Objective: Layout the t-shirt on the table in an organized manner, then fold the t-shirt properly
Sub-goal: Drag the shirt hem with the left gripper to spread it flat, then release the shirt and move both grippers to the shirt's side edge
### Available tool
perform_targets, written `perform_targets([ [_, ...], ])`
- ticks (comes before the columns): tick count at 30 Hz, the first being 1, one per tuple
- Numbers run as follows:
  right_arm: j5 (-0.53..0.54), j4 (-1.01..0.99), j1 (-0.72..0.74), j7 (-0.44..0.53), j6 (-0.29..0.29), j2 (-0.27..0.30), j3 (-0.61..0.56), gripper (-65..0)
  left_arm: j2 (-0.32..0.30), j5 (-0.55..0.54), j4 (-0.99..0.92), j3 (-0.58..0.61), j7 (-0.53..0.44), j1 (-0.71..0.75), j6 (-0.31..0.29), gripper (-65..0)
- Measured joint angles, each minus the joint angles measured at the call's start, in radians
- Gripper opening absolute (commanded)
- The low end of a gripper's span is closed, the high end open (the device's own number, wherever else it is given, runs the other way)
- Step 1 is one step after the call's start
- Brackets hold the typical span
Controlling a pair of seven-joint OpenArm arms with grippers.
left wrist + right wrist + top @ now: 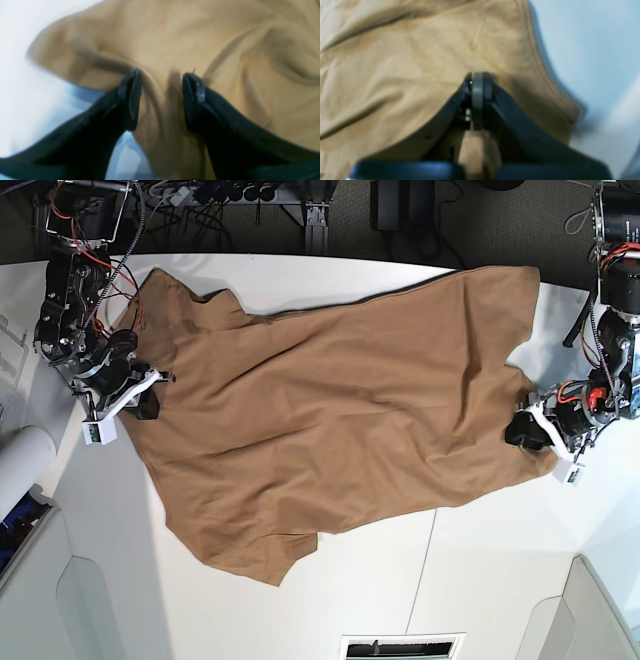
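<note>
T-shirt [175, 37] fills the left wrist view, bunched between the left gripper's [161, 75] parted jaws, white table [15, 75] beside. Right wrist view: right gripper [477, 82] clenched on the shirt's hem. Base view: shirt spread, rumpled, across the table; dark floor beyond.

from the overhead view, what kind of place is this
Likely a robotics lab workbench. A tan t-shirt lies spread on a large white table, a robot arm with exposed wiring stands at each end, and cables and equipment crowd the dark floor behind the table.
</note>
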Motion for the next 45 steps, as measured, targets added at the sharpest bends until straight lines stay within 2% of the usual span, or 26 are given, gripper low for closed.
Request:
perform_targets([
  [6,0.018,0.023,-0.050,-0.001,0.000,0.045,0.016,-65.0,0.055,0.113,-0.094,0.129,0.021,-0.169,0.068,-35.0],
  [15,0.112,0.060,-0.125,-0.023,0.001,0.050,0.076,-65.0,0.104,0.158,-0.301,0.241,0.048,-0.390,0.074,-35.0],
  [17,0.116,0.068,-0.125,-0.031,-0.002,0.050,0.076,-65.0,0.094,0.117,-0.302,0.244,0.068,-0.399,0.074,-35.0],
  [18,0.127,0.083,-0.127,-0.046,-0.005,0.049,0.076,-65.0,0.078,0.056,-0.301,0.245,0.098,-0.402,0.073,-35.0],
  [20,0.134,0.122,-0.134,-0.086,-0.005,0.049,0.078,-65.0,0.019,-0.126,-0.274,0.245,0.159,-0.402,0.003,-35.0],
  [21,0.140,0.147,-0.136,-0.101,-0.005,0.048,0.083,-65.0,-0.015,-0.227,-0.242,0.244,0.193,-0.399,-0.003,-35.0],
  [23,0.173,0.209,-0.139,-0.121,-0.005,0.047,0.105,-65.0,-0.080,-0.327,-0.177,0.241,0.239,-0.394,-0.005,-35.0],
  [27,0.258,0.314,-0.154,-0.164,-0.001,0.050,0.166,-65.0,-0.195,-0.427,-0.072,0.245,0.293,-0.330,-0.006,-35.0],
  [32,0.326,0.361,-0.218,-0.208,0.034,0.047,0.211,-65.0,-0.306,-0.478,0.046,0.244,0.339,-0.188,-0.003,-35.0],
  [35,0.337,0.368,-0.248,-0.206,0.034,0.047,0.218,-65.0,-0.313,-0.481,0.141,0.245,0.338,-0.092,-0.002,-35.0],
  [40,0.322,0.365,-0.287,-0.207,0.034,0.047,0.219,-65.0,-0.274,-0.480,0.318,0.198,0.336,0.028,-0.002,-35.0],
  [43,0.310,0.365,-0.279,-0.201,0.034,0.048,0.219,-65.0,-0.229,-0.470,0.391,0.146,0.326,0.056,-0.003,-35.0],
  [45,0.307,0.365,-0.280,-0.199,0.034,0.047,0.219,-65.0,-0.186,-0.421,0.400,0.145,0.310,0.074,-0.005,-35.0],
])
